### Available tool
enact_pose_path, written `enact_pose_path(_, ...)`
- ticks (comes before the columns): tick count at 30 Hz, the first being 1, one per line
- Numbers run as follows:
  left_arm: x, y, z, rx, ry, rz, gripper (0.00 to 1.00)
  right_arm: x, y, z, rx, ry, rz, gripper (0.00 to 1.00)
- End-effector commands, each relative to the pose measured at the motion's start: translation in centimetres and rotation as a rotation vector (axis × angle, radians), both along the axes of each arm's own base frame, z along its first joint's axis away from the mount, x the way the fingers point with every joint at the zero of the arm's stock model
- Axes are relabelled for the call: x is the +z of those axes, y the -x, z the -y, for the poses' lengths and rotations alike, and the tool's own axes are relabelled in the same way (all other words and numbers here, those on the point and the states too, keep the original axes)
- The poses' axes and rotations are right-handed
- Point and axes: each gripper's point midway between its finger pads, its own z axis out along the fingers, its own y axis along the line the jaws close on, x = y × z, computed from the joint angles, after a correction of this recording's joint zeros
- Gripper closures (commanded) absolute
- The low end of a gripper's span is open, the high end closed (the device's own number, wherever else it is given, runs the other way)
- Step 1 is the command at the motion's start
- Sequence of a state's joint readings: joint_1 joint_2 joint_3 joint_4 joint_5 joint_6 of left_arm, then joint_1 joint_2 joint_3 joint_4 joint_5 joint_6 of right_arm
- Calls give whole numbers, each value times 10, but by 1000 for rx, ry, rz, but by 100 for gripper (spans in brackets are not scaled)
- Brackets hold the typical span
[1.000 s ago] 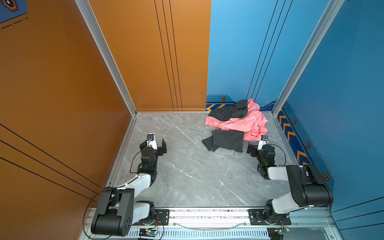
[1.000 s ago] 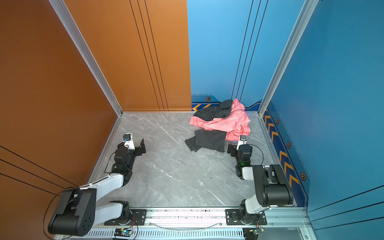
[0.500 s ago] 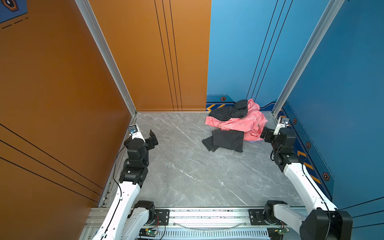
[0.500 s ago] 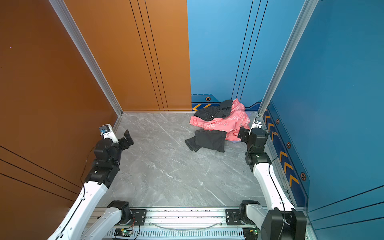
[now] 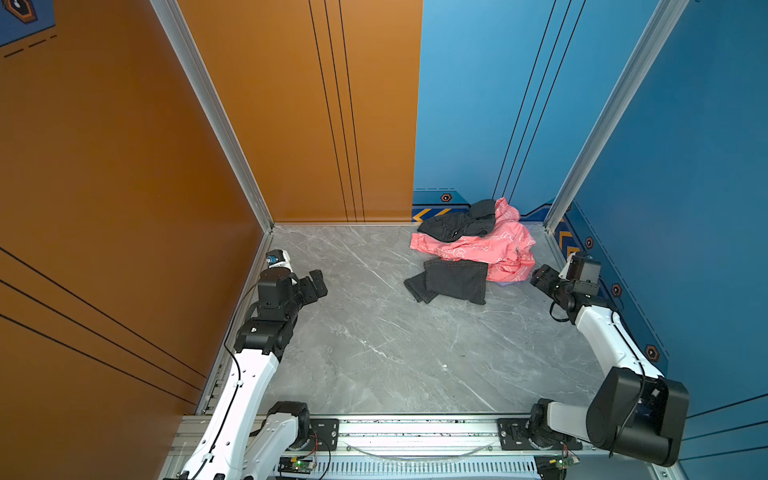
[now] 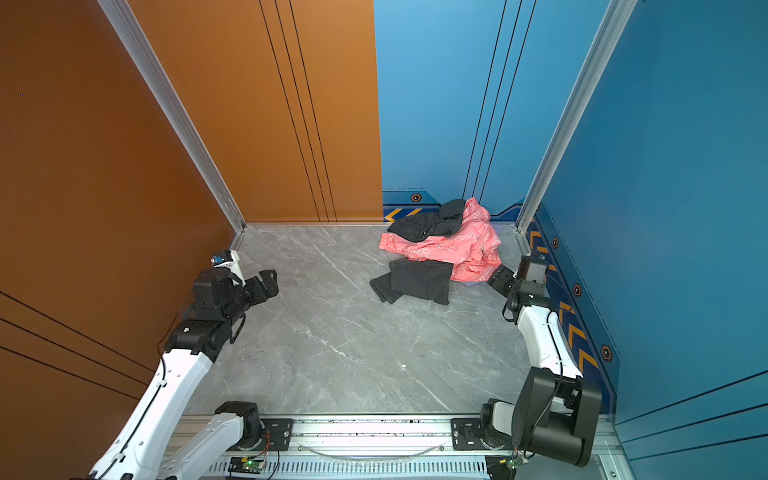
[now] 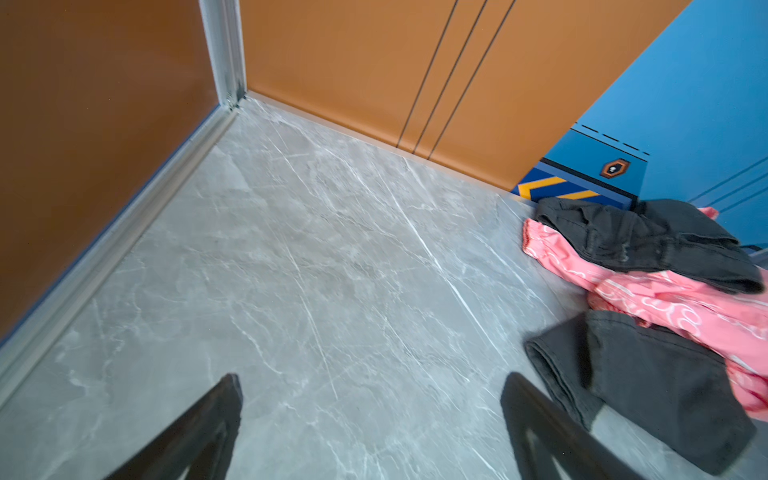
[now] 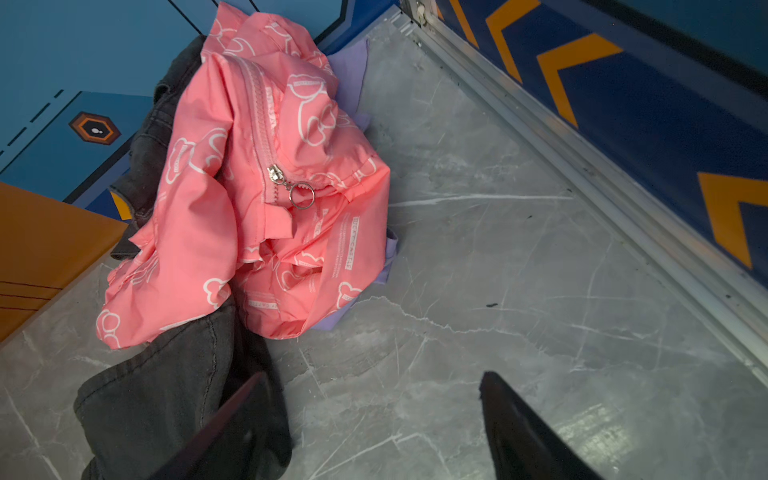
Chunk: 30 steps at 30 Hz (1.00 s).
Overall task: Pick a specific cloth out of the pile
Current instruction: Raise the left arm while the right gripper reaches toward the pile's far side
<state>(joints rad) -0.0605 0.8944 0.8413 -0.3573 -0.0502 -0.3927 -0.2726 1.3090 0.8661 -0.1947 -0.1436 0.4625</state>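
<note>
Pinch the limp, light lilac shirt (image 8: 351,75), pinned under the jacket (image 8: 249,166), at the pile's (image 5: 490,245) 5 o'clock edge; left fingers (image 7: 199,428) and right fingers (image 8: 519,436) stand open.

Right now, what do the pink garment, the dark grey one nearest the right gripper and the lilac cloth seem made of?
Pink garment: thin woven synthetic, probably nylon or polyester; slight sheen, crisp creases, metal zip pull. Dark grey garment: heavier washed cotton, denim-like; matte, stitched seam visible. Lilac cloth: soft matte knit, perhaps cotton jersey; only its edges show.
</note>
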Motion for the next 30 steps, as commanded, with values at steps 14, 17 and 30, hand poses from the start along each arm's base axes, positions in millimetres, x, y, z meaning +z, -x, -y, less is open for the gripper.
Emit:
enact_pose_path(14, -19, -8, 68, -257, 116, -142, 2, -61, -33, 13, -208, -363, -71, 57)
enact_pose_path(17, -22, -9, 70, -265, 119, -153, 2, -70, -42, 20, -241, -414, -56, 57)
enact_pose_path(30, -27, -18, 73, -274, 132, -156, 2, -102, -82, 40, -328, -577, 5, 62)
